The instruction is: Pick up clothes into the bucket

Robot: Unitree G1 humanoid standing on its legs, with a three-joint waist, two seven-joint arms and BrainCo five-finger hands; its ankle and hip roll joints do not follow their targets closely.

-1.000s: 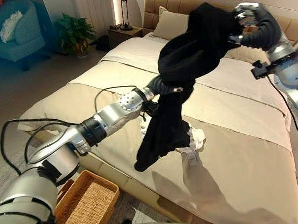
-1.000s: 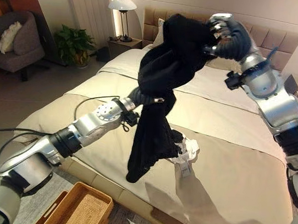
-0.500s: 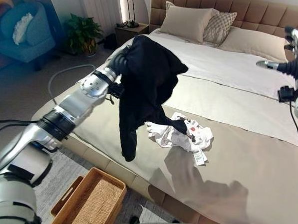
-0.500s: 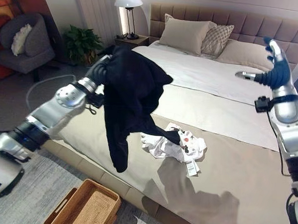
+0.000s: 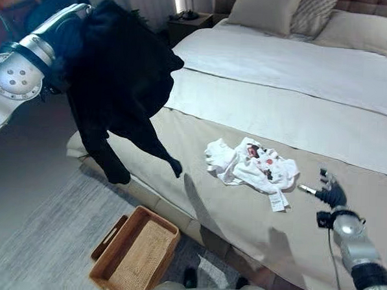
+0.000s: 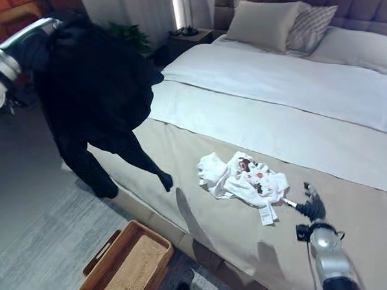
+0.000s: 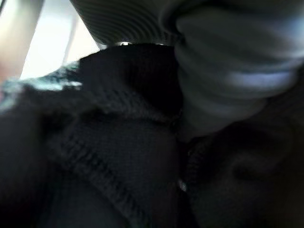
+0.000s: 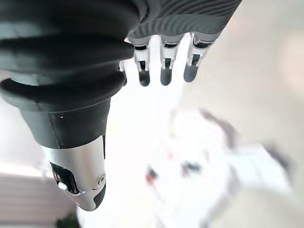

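My left hand [image 5: 73, 18], buried in cloth so I cannot tell its grip, holds the black garment [image 5: 115, 82] beyond the bed [image 5: 352, 82], near the basket [image 5: 136, 252]; my right hand [image 5: 328, 193], fingers extended, hovers beside the white garment [image 5: 251, 164].

Bedroom in a home. Wide bed [image 5: 352, 95] with beige and white bedding and a tufted padded headboard [image 6: 376, 6]; beige pillows [image 6: 263, 24] at its head. Dark wooden nightstand [image 6: 189, 39] with a lamp beside it. Grey woven rug [image 5: 45, 241] on the floor.
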